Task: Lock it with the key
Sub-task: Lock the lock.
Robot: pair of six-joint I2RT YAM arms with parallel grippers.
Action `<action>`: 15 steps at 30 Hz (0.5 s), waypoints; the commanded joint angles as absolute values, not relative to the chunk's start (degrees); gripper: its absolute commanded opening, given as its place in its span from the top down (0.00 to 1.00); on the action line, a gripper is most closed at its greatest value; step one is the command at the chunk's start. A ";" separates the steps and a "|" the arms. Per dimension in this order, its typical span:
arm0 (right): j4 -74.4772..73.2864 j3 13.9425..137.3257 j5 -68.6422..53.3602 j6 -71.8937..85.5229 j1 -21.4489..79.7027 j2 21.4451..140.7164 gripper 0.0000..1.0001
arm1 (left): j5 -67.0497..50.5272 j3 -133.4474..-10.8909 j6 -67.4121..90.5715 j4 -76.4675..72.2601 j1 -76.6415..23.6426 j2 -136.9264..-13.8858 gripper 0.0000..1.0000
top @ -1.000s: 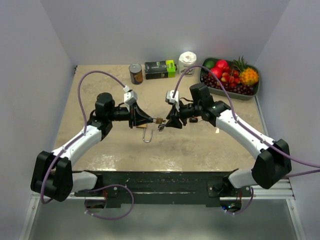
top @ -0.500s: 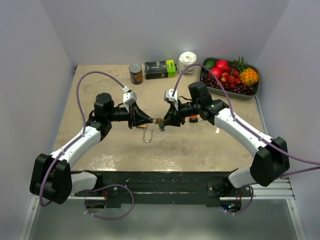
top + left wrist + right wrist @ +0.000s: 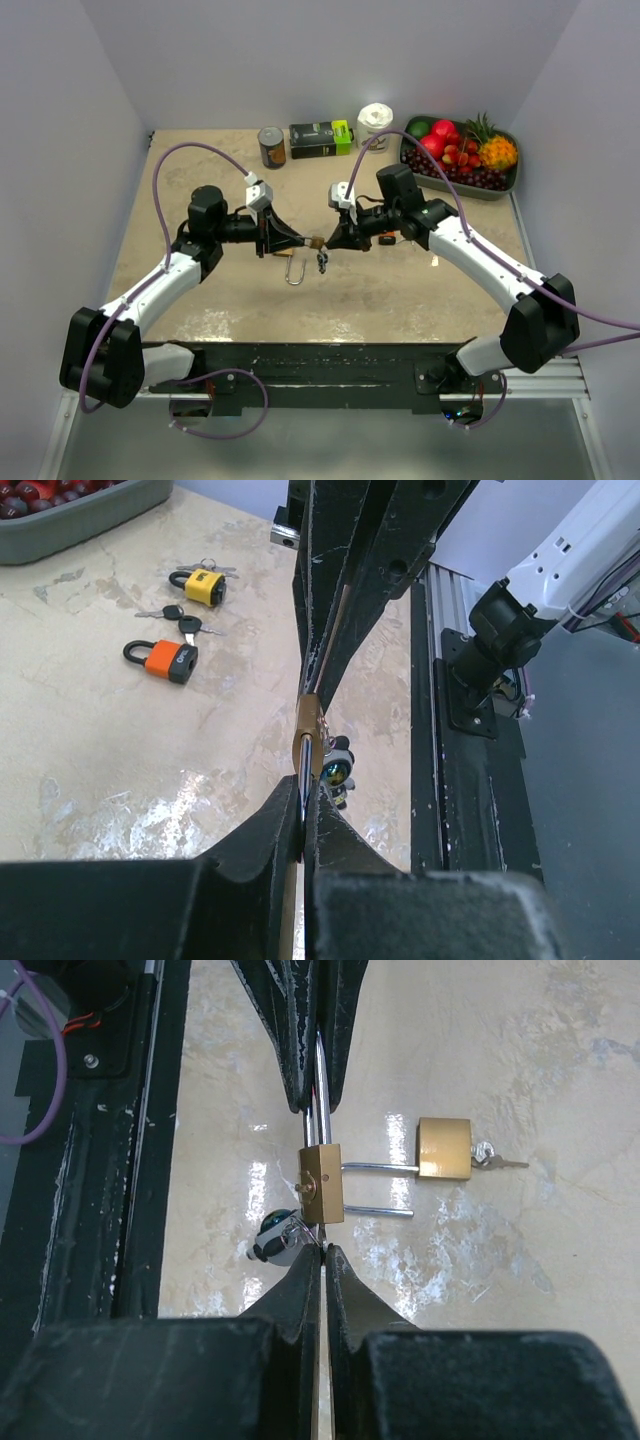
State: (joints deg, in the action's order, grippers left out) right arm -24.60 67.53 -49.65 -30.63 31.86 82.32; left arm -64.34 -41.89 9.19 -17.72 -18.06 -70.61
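A small brass padlock [image 3: 315,242] is held in the air between my two grippers. My left gripper [image 3: 300,241] is shut on its silver shackle [image 3: 303,780], with the brass body [image 3: 305,730] just past the fingertips. My right gripper [image 3: 329,242] comes from the opposite side and is shut on the key [image 3: 320,1243] at the body's underside [image 3: 320,1185]. A round keyring charm [image 3: 273,1241] hangs beside the key. The key's blade is hidden, so I cannot tell how far it sits in the lock.
A second brass padlock [image 3: 444,1148] with a long open shackle and its own key lies on the table below. An orange padlock [image 3: 165,660], a yellow padlock [image 3: 203,585] and loose keys lie further right. A can [image 3: 271,146], a box [image 3: 320,138], a jar [image 3: 375,125] and a fruit tray [image 3: 508,183] stand at the back.
My right gripper has moved a little left, closing onto the key. The keyring charm now hangs lower beside the lock. The left arm has hardly moved.
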 commanded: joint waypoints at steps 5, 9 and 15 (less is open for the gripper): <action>-29.88 67.85 -48.78 -37.79 31.99 79.46 1.00 | -66.36 -42.98 7.56 -19.34 -17.23 -70.49 1.00; -32.17 66.80 -47.55 -40.52 31.47 78.93 1.00 | -66.62 -43.33 7.38 -19.16 -16.61 -70.66 1.00; -32.52 65.39 -46.76 -40.61 28.31 78.92 1.00 | -66.80 -43.77 6.68 -18.28 -15.38 -71.01 1.00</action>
